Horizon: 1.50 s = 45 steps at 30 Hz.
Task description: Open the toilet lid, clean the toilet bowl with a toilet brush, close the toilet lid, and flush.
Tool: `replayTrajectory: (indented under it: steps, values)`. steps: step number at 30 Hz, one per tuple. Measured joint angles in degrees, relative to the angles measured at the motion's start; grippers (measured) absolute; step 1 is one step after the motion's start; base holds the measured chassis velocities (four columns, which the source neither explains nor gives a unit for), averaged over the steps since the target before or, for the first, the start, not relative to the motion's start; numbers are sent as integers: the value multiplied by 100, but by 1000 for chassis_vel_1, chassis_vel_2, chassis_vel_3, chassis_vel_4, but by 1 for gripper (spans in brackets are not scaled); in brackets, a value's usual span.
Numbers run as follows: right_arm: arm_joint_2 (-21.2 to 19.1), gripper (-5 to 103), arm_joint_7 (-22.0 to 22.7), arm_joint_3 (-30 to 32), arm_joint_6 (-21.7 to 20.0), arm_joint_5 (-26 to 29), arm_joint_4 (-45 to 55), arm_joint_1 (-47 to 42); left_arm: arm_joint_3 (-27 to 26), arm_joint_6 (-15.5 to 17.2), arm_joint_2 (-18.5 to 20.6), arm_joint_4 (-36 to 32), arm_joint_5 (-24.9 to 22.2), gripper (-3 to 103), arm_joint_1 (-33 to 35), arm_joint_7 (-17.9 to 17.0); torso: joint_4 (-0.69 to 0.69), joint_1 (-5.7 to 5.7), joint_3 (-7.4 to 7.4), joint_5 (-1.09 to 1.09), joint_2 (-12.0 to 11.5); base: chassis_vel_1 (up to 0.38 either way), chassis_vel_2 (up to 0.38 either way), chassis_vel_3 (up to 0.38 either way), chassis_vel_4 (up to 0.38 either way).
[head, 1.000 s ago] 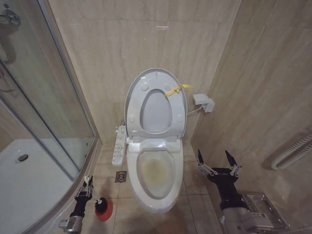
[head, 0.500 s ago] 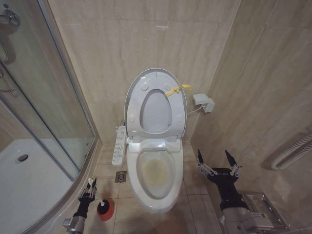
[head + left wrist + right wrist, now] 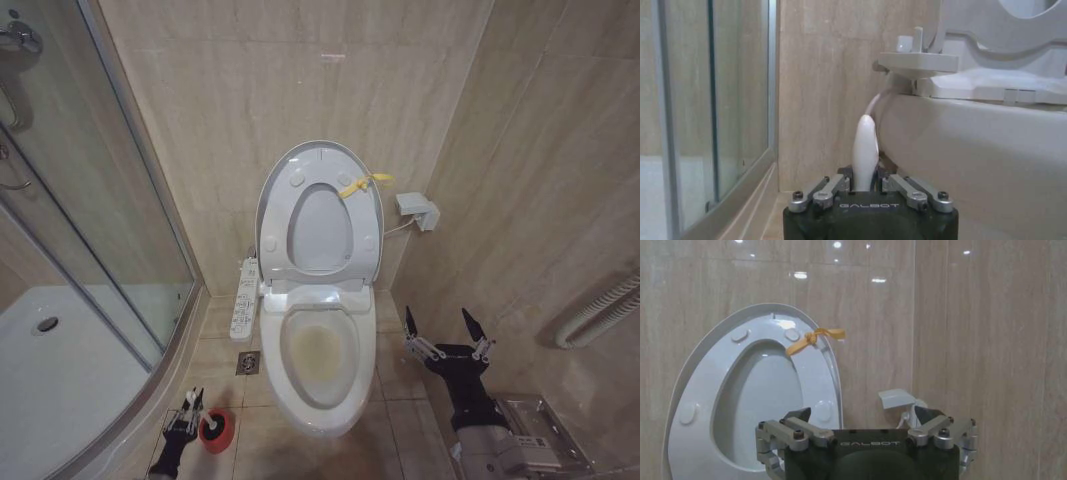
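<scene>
The toilet lid (image 3: 320, 215) stands raised against the wall, its yellow tag (image 3: 362, 184) at the rim; it also shows as the lid (image 3: 753, 390) in the right wrist view. Below it the toilet bowl (image 3: 320, 355) lies open with yellowish stains. On the floor left of the bowl, my left gripper (image 3: 190, 405) sits beside the round red holder (image 3: 215, 430). In the left wrist view my left gripper (image 3: 865, 182) is shut on the toilet brush's thin white handle (image 3: 865, 145), which stands upright. My right gripper (image 3: 447, 335) hangs open to the right of the bowl.
A curved glass shower enclosure (image 3: 90, 250) bounds the left side. The button panel (image 3: 243, 298) juts from the seat's left side. A floor drain (image 3: 248, 362) lies nearby. A small white box (image 3: 416, 210) hangs on the wall. White pipes (image 3: 600, 315) run along the right wall.
My left arm has drawn back towards the lower edge of the head view, bringing its gripper down beside the red holder. The right arm has not moved.
</scene>
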Motion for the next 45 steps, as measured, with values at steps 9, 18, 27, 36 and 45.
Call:
replayTrajectory:
  steps: [9, 18, 27, 36, 45]
  values:
    - [0, 100, 0, 0, 0, 0, 0, 0, 10, 12, -37, -157, -166, 22, 165, -56, -2, 1, 1, -2, 0, 0, 0, 0, 0]
    - [0, 100, 0, 0, 0, 0, 0, 0, 61, 35, -35, -324, -104, 22, 269, -182, -2, 2, 1, -3, -2, 0, 0, 0, 0]
    - [0, 100, 0, 0, 0, 0, -1, 0, 81, 58, 11, -294, 42, 39, 254, -180, -3, 2, 2, -3, -2, 0, 0, 0, 0]
    - [0, 100, 0, 0, 0, 0, 0, 0, 75, 57, -5, -1243, 102, 67, 650, -229, -1, 2, 2, -3, -2, 0, 0, 0, 0]
    - [-1, 100, 0, -1, 0, 0, 0, 0, 117, 159, -40, -3278, 151, 93, 1289, -807, -2, 2, 1, -2, -2, 0, 0, 0, 0]
